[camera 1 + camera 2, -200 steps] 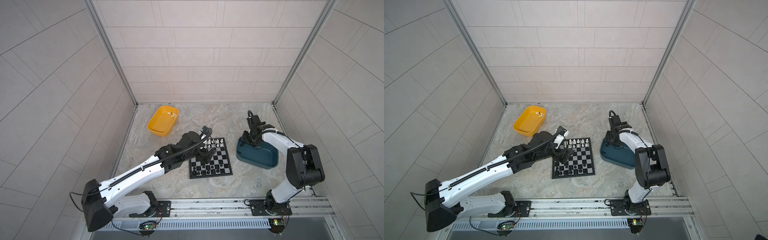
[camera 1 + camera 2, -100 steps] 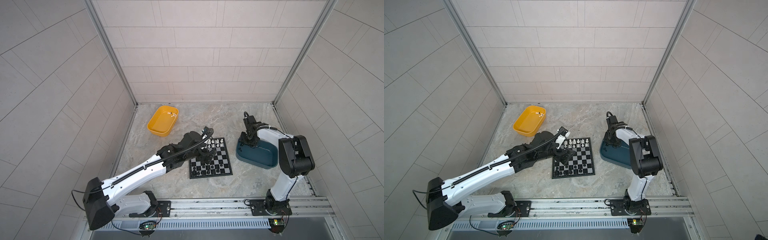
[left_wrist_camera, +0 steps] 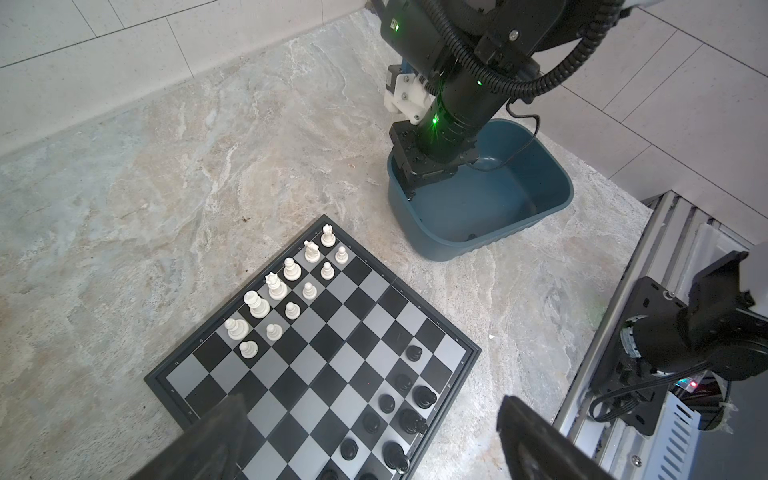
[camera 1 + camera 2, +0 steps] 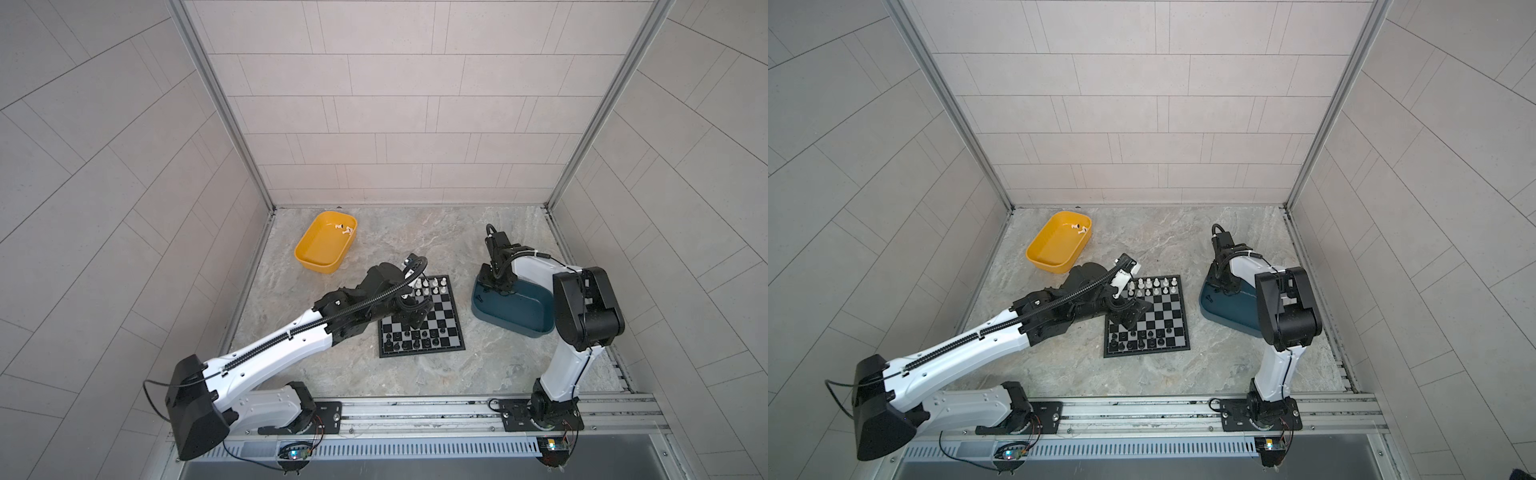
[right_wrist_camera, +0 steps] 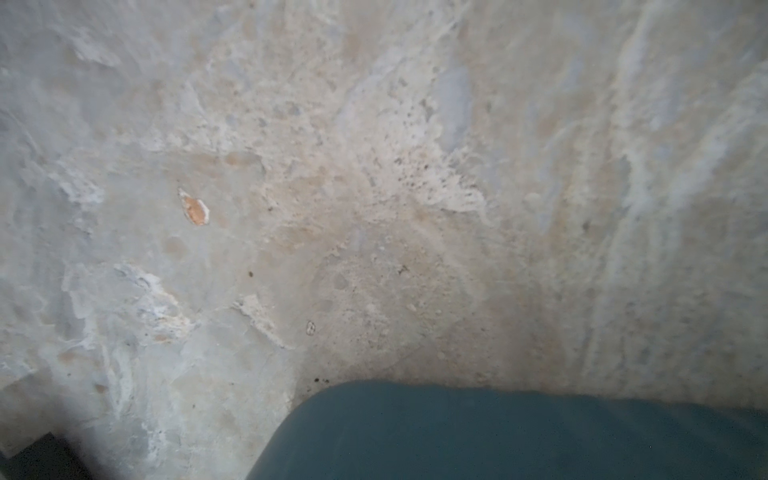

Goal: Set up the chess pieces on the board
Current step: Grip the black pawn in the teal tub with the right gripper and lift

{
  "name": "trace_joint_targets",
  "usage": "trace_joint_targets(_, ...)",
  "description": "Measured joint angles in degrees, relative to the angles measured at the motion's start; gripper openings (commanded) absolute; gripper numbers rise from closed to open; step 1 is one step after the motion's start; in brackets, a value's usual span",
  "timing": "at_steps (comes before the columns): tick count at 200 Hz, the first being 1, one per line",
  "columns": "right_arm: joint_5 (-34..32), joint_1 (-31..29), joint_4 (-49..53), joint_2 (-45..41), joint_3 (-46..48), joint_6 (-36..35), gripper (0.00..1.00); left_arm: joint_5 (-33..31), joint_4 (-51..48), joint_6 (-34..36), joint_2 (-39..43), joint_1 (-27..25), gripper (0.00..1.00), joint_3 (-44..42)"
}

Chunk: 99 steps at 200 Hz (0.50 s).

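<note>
board (image 3: 332,332): glossy plastic | table (image 3: 166,166): rough mottled stone | teal tray (image 3: 451,245): smooth, probably plastic

Board (image 4: 445,321) lying mid-table; chess pieces (image 4: 432,284) standing on it; left tray (image 4: 316,266) sitting behind-left, right tray (image 4: 498,323) sitting just right.

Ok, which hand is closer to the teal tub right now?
The right. The right hand reaches down inside the teal tub. The left hand hovers over the left part of the chessboard, off to the tub's side and clear of it.
</note>
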<state>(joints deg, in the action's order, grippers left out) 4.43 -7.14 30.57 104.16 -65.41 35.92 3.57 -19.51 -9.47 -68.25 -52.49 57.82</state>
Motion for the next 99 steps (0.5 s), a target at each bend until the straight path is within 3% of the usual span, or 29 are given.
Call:
trace_joint_targets(31,-0.52,0.02,0.09,0.0,-0.17,-0.94,0.27,0.28,0.04,-0.02,0.0,0.0,1.0,0.0)
trace_joint_targets(76,-1.49,0.0,-0.2,0.0,-0.42,-1.79,0.23,0.85,0.81,-0.09,0.0,0.0,1.0,-0.09)
trace_joint_targets(99,-1.6,-0.07,-0.61,0.09,-0.44,-2.19,0.14,1.07,0.87,-0.09,0.0,0.0,1.0,-0.2)
